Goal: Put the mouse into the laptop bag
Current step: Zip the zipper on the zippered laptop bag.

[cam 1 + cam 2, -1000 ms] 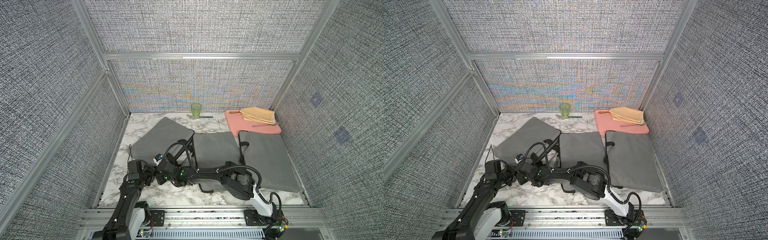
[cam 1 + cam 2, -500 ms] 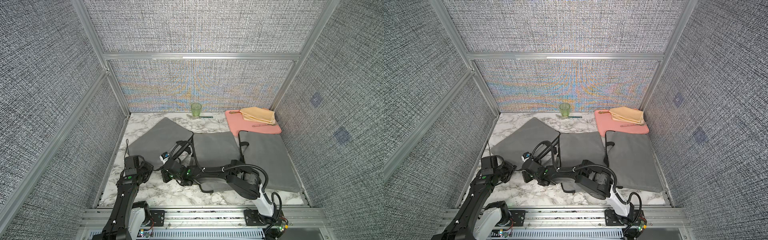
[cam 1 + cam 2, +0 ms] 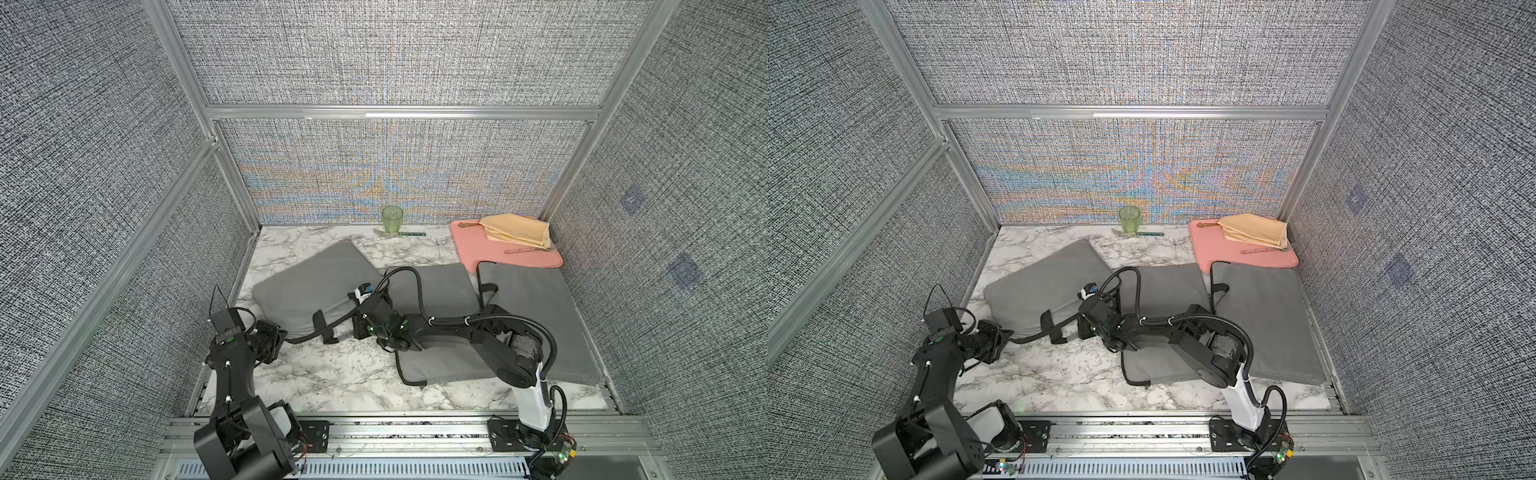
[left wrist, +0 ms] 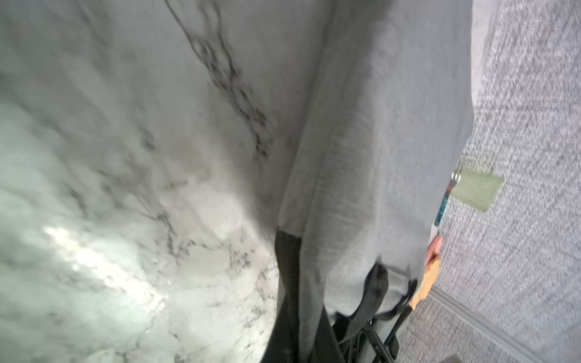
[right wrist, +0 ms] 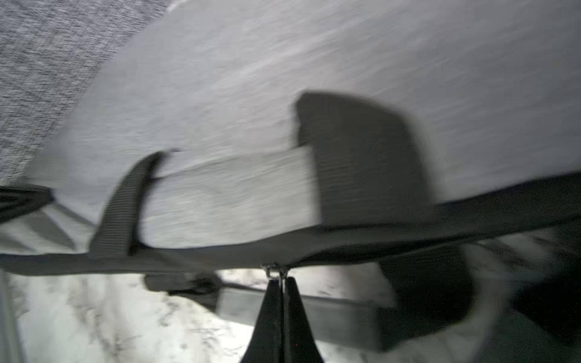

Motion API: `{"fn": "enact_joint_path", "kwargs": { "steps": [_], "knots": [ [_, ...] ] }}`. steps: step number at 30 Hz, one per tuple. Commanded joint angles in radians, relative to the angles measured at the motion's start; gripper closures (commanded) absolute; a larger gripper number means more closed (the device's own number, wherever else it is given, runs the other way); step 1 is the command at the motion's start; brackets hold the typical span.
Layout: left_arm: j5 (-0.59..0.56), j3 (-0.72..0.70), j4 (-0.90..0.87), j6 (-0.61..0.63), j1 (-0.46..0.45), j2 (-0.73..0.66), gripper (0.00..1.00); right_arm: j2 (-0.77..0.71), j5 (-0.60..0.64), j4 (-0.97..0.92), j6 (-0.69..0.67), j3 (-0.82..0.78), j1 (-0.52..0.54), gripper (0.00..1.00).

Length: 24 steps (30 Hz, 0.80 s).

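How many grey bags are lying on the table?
3: the left bag, turned at an angle; the middle bag; the right bag, next to the pink board. None seems hidden.

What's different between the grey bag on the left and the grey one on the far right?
The left bag lies turned at an angle; the right bag lies square to the table edge, its far end reaching the pink mat. The left bag looks flat, like the right bag. The right tool pinches the left bag's zipper pull and the left tool its edge; no tool touches the right bag. Both are grey with black straps.
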Motion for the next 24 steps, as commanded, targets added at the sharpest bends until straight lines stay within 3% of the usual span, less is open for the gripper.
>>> {"fn": "enact_joint_path", "kwargs": {
  "steps": [1,5,8,9,11,13,14,18,24],
  "knots": [
    [-0.112,0.091,0.073,0.008,0.016,0.128,1.00,-0.020,0.174,-0.132,0.002,-0.018,-0.013,1.00],
    [-0.060,0.232,0.064,-0.009,0.014,0.312,1.00,-0.034,0.176,-0.157,-0.008,-0.018,-0.011,1.00],
    [-0.078,0.295,0.085,-0.023,-0.012,0.357,1.00,-0.041,0.167,-0.159,-0.007,-0.021,0.007,1.00],
    [-0.100,0.320,0.077,-0.025,-0.026,0.370,0.94,-0.041,0.167,-0.162,-0.008,-0.016,0.021,1.00],
    [-0.107,0.367,0.053,-0.015,-0.057,0.399,0.56,-0.036,0.160,-0.172,-0.008,0.004,0.048,1.00],
    [-0.114,0.386,0.036,-0.010,-0.093,0.415,0.09,-0.017,0.136,-0.182,-0.006,0.046,0.079,1.00],
    [-0.115,0.380,0.036,-0.010,-0.110,0.412,0.00,-0.003,0.123,-0.193,-0.004,0.072,0.090,1.00],
    [-0.155,0.267,0.027,-0.034,-0.174,0.340,0.01,0.072,0.068,-0.234,0.008,0.206,0.114,1.00],
    [-0.134,-0.001,0.078,-0.121,-0.218,0.103,0.01,0.171,0.027,-0.274,-0.002,0.382,0.128,1.00]
  ]
}}
